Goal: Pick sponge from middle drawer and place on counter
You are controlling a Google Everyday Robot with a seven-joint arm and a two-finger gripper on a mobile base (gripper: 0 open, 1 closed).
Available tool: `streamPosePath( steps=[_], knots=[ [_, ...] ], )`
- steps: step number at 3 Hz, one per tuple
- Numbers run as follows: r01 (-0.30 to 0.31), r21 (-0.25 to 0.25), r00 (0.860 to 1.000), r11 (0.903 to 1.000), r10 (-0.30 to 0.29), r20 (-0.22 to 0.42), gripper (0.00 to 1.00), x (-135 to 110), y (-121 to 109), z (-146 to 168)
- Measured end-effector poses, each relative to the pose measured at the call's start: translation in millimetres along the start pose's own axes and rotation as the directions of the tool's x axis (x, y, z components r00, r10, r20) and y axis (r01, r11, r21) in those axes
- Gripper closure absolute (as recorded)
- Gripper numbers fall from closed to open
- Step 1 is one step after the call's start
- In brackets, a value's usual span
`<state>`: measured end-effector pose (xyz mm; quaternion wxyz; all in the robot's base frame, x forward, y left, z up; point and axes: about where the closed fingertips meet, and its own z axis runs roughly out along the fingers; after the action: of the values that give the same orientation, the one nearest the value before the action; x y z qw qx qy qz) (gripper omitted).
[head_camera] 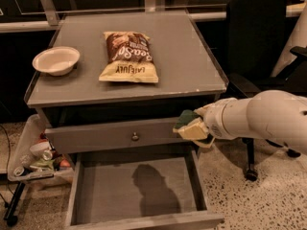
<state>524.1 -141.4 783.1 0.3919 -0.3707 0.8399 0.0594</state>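
Carrying sponge [187, 118] clamped in gripper [194, 129], over right edge of open middle drawer [103, 193], below tabletop [192, 56] level; raise above the rim first, then release right of chip bag [128, 56].

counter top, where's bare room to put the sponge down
On the counter, the right strip between the chip bag and the right rim is bare and nearest the hand, which holds the sponge just below the front right corner. The left side is tighter: the bowl sits there.
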Motion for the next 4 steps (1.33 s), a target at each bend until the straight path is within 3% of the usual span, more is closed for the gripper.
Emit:
streamPosePath(
  steps=[2, 4],
  knots=[
    [-0.04, 0.11, 0.999, 0.9931, 0.036, 0.037, 1.0, -40.6, -57.3, -40.1],
    [-0.054, 0.177, 0.998, 0.9828, 0.051, 0.023, 1.0, -68.7, -121.3, -44.6]
  ],
)
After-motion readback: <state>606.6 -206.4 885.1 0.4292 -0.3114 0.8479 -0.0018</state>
